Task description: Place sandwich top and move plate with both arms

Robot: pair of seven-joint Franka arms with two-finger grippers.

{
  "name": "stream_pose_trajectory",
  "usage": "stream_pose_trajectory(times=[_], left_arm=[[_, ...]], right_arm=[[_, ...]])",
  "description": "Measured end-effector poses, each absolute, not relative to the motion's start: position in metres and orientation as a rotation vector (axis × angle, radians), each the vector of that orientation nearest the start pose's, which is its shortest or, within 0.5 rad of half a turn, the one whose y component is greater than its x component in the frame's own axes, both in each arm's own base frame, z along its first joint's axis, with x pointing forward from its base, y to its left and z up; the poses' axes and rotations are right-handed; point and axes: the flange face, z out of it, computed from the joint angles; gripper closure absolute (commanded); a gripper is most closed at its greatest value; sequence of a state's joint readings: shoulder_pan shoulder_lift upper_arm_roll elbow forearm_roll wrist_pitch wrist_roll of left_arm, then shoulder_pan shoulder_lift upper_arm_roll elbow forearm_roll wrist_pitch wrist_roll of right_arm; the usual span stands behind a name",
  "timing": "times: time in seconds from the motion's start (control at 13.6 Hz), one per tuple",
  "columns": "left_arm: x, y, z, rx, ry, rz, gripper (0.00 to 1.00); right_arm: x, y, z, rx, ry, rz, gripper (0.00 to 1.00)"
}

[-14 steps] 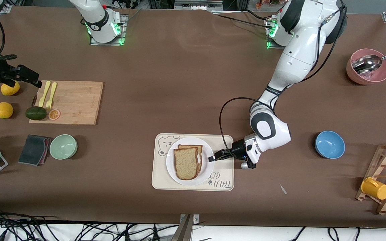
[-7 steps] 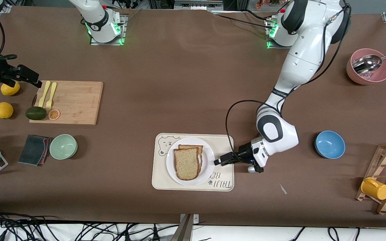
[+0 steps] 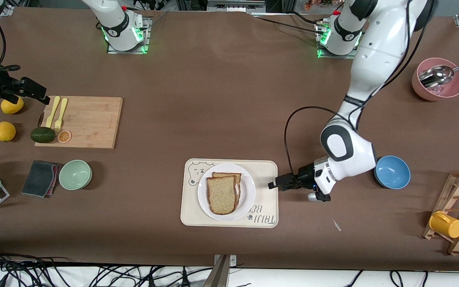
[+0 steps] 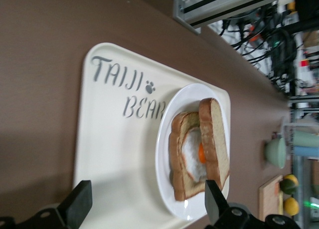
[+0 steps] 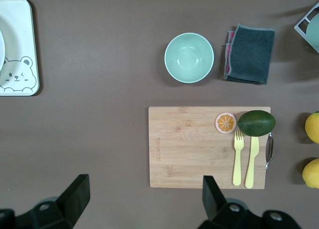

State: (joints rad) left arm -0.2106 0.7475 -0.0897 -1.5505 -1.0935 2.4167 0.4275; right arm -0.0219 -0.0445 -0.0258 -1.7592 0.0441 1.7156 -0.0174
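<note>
Brown matting covers the whole table, with cables trailing along its near edge. Taking the bear-print tray [image 3: 229, 193] as the landmark and moving from the right arm's end: the right gripper [image 3: 34, 94] waits high over the edge of the cutting board [image 3: 88, 121], well away from the tray, its fingers spread wide and empty. On the tray sits the plate [image 3: 226, 191], and on the plate the sandwich top [image 3: 221, 194] already lies over the egg slice [image 4: 192, 154], shifted a little so the egg shows at one side. Just off the tray's edge toward the left arm's end hangs the left gripper [image 3: 280, 183], fingers fully apart, holding nothing; the blue bowl [image 3: 392, 172] stands farther that way. The bread looks soft and light, likely to slide off if the plate tips. The plate looks stiff, glossy and probably slippery, so each arm would best pinch the thin rim at two facing points and keep it level. Its rim lies low against the tray, which may make getting a finger underneath awkward.
</note>
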Motion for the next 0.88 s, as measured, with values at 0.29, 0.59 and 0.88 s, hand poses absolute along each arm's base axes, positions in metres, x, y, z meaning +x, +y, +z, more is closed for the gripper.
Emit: stream_pose_trajectory(times=[0.29, 0.59, 0.88], left_arm=[[0.673, -0.173, 0.282, 2.584, 0.104, -0.001, 0.00], [0.659, -0.111, 0.339, 2.694, 0.101, -0.191, 0.00], [0.632, -0.061, 0.398, 3.076, 0.065, -0.324, 0.00]], right_arm=[[0.548, -0.022, 0.572, -3.096, 0.057, -0.004, 0.00], [0.548, -0.022, 0.572, -3.096, 0.057, -0.004, 0.00], [0.548, -0.022, 0.572, -3.096, 0.056, -0.004, 0.00]])
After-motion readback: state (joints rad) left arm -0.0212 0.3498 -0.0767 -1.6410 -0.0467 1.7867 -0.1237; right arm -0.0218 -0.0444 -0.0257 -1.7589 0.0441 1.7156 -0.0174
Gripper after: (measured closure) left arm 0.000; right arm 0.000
